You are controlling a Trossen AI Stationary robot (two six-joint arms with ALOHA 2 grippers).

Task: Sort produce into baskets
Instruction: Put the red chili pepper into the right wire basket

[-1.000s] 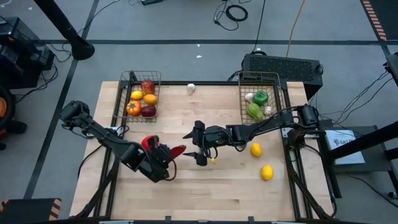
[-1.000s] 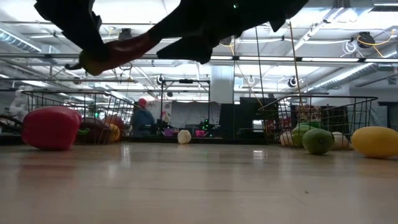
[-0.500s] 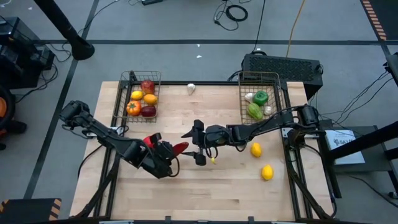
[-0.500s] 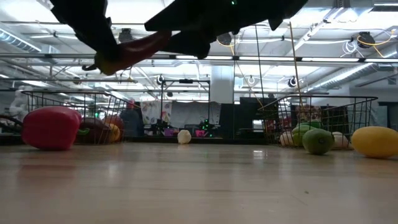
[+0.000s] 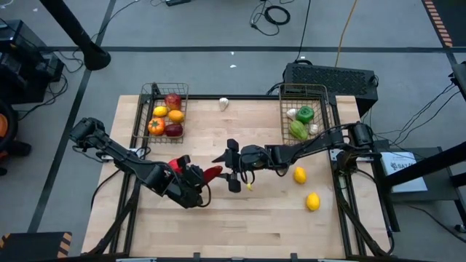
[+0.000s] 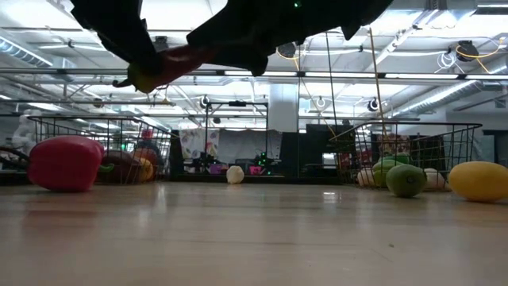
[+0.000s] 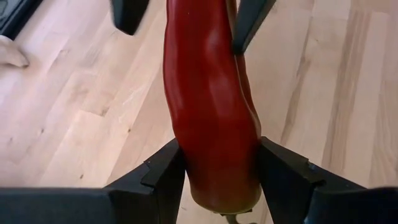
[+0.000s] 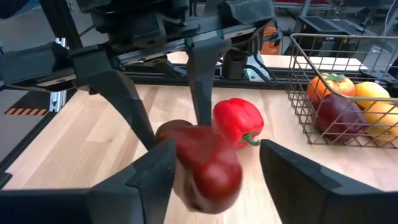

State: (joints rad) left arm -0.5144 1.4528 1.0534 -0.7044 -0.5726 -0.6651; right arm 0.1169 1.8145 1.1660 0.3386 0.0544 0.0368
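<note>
gripping a glossy, tapered red chili (image 7: 211, 118), left end effector (image 7: 217, 171), right end effector (image 8: 214, 171) open

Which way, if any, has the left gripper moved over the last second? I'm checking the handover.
Yes. In the high view the left gripper shifted rightward, away from the red bell pepper, carrying the red chili toward the right gripper.

a pale wooden table (image 5: 240, 218) stands on grey floor (image 5: 218, 29) strewn with cables (image 5: 273, 13), under ceiling lights (image 6: 468, 49).
</note>
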